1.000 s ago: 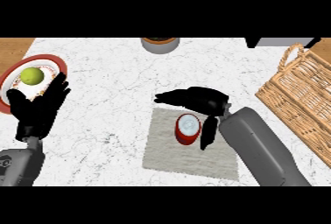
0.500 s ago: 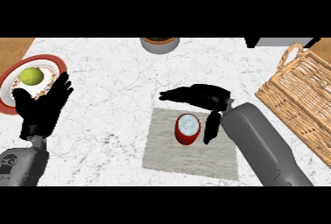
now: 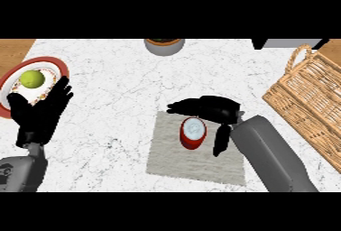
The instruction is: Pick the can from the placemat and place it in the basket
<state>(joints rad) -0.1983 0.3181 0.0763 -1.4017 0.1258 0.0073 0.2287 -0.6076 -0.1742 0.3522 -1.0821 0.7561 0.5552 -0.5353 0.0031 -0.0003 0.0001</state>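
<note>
White marble with grey veins makes up the table, and bare wood shows at its far left corner. Woven wicker forms the basket, which sits at the right edge, its handle arching at the far end, close to a black-and-grey object at the table's far edge. Near the middle, toward the near edge, lies the pale grey placemat, slightly skewed to the table's sides. At the far left edge a red-rimmed plate carries a green fruit. The left hand shows at the left edge, just near of the plate, fingers straight and spread, pointing away from the robot, its fingertips overlapping the plate's rim. The right hand hovers over the far part of the placemat, fingers curved above the far side of the can and thumb hanging down beside the can's right side; whether they touch it cannot be told. The red can with its silver top stands upright on the placemat's far half. A grey bowl-like object sits at the far edge.
</note>
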